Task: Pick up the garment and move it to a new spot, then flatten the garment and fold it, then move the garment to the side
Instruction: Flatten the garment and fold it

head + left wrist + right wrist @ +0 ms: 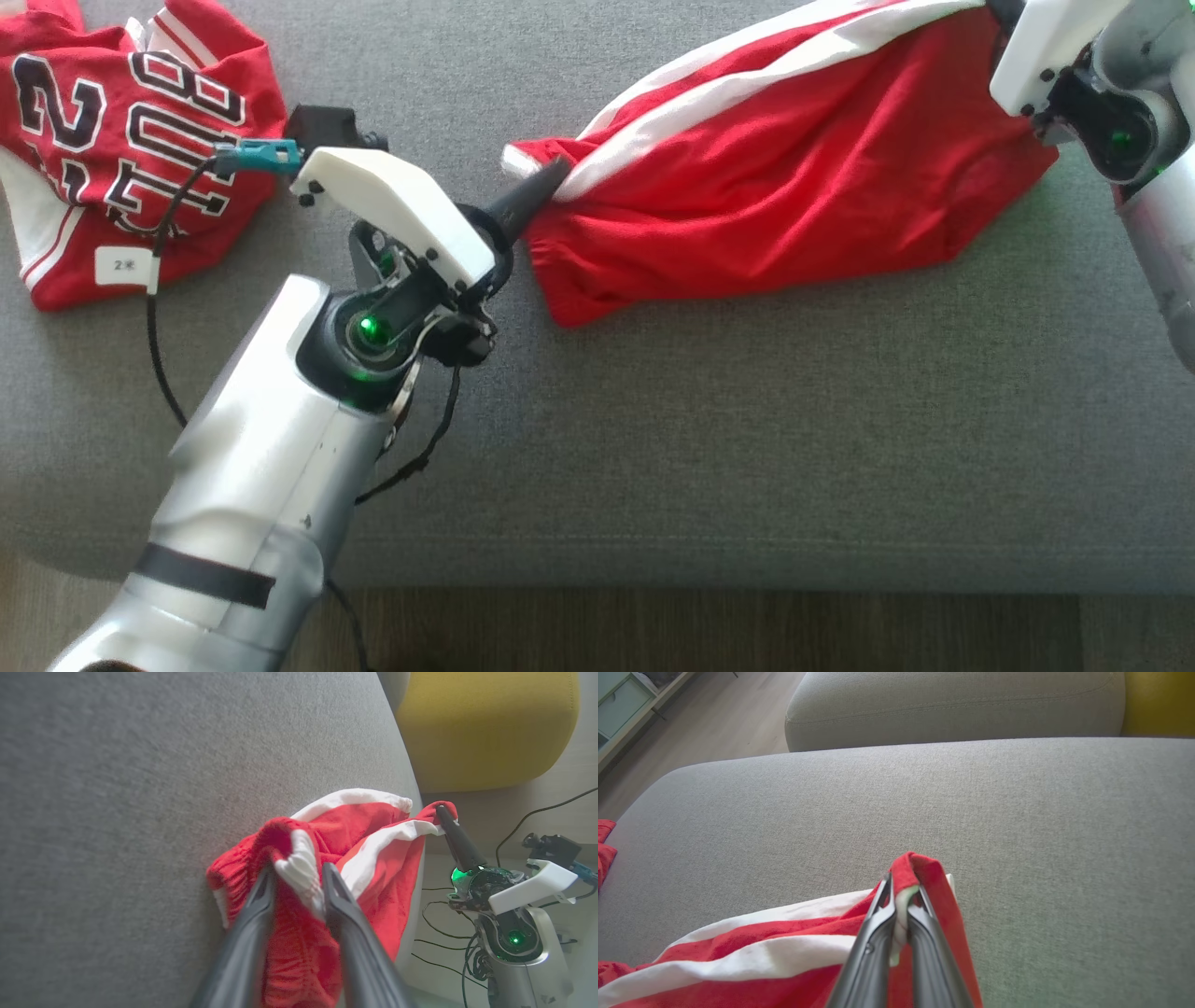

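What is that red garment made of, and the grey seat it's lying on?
The red garment looks like a thin, matte sports knit, probably polyester: it drapes in soft folds, and one edge is gathered as if elastic. The grey seat looks like woven upholstery fabric, matte and finely flecked, over padding: its edge is rounded.

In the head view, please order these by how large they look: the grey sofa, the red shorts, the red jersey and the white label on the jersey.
1. grey sofa
2. red shorts
3. red jersey, cut off by the picture's edge, so unsure against the shorts
4. white label
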